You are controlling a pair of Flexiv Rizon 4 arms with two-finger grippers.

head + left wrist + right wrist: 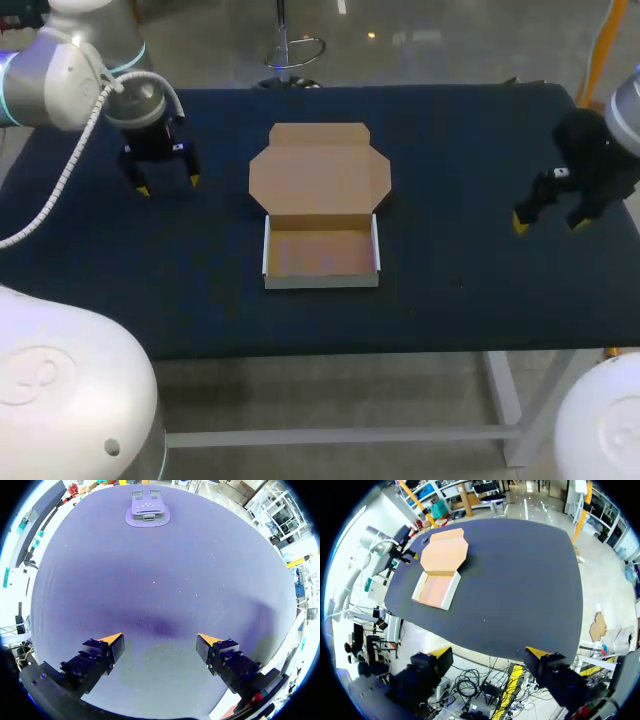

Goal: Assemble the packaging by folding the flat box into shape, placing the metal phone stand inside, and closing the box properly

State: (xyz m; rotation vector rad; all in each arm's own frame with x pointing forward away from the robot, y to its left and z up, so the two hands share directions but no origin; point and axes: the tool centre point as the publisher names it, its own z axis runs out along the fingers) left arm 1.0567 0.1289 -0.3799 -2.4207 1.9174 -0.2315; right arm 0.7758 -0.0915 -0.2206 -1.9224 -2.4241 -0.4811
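Observation:
The cardboard box [320, 252] sits mid-table as a shallow tray with white walls, its brown lid [320, 172] lying open and flat behind it. It also shows far ahead of the right gripper [489, 653] as the box [439, 582]. The metal phone stand [147, 510] lies on the cloth well ahead of my left gripper [160, 640]; it does not show in the head view. My left gripper [168, 186] hangs open left of the box, empty. My right gripper [550, 225] hangs open near the table's right edge, empty.
The dark blue table [450, 130] carries nothing else that I can see. Bare cloth lies between each gripper and the box. My left arm [380, 545] shows beyond the box in the right wrist view.

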